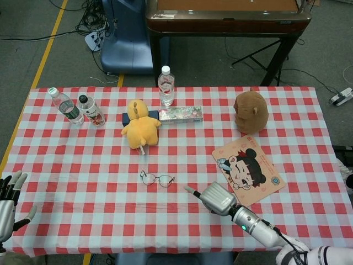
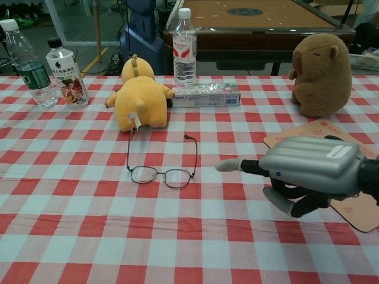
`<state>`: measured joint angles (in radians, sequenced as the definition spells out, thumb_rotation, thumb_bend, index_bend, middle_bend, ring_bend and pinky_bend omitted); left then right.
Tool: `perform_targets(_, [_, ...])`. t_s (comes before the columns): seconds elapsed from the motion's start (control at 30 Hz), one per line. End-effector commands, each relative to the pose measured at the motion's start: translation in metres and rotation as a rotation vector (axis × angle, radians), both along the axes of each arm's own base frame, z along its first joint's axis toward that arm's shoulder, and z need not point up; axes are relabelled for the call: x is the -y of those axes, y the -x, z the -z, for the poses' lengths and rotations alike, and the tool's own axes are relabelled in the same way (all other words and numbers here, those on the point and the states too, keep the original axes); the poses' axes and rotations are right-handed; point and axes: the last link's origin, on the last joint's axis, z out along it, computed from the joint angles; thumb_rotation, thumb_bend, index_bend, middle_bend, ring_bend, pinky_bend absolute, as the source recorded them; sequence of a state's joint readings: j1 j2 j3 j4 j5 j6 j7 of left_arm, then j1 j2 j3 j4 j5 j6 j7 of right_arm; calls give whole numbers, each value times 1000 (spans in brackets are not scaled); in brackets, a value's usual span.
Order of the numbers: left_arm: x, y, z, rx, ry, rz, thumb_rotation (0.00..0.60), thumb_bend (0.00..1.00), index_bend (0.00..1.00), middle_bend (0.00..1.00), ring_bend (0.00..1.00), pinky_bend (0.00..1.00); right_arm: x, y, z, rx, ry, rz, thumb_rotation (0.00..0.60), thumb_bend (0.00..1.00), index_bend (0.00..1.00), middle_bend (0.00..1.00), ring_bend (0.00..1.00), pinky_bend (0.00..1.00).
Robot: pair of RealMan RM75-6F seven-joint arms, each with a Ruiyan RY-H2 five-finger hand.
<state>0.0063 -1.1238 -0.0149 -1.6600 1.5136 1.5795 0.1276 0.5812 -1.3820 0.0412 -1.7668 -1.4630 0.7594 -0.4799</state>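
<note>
The thin wire-framed glasses [image 2: 161, 167] lie lenses toward the robot, temples pointing at the yellow plush [image 2: 140, 97], near the right hand [image 2: 296, 173], fingers apart, holding nothing.

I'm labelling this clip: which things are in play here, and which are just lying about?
In play: right hand, reaching toward the glasses.

Lying about: yellow plush, brown plush, cartoon mat, three bottles, flat box; left hand apart.
</note>
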Motion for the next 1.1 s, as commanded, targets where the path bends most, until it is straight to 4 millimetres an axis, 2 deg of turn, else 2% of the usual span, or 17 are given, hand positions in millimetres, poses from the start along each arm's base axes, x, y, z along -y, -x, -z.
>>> perform_targets(0.03, [0, 1, 0, -2, -1, -3, 600, 320, 0, 0, 0, 0, 6, -10, 15, -2, -9, -11, 600, 700, 0, 1000, 1000, 882])
perform_targets(0.33, [0, 4, -1, -5, 1, -13, 600, 321, 0, 0, 0, 0, 20, -29, 50, -34, 37, -44, 600, 700, 0, 1000, 1000, 904])
perform_targets(0.63, [0, 7, -4, -4, -4, -16, 600, 320, 0, 0, 0, 0, 29, -41, 68, -123, 155, -109, 600, 703, 0, 1000, 1000, 904])
perform_targets(0.87, [1, 10, -4, -1, -3, -22, 600, 320, 0, 0, 0, 0, 33, -33, 68, -198, 233, -104, 600, 702, 0, 1000, 1000, 904])
perform_targets(1.1, [-1, 9, 1, 4, 10, -15, 600, 320, 0, 0, 0, 0, 35, -16, 50, -226, 289, -41, 600, 703, 0, 1000, 1000, 904])
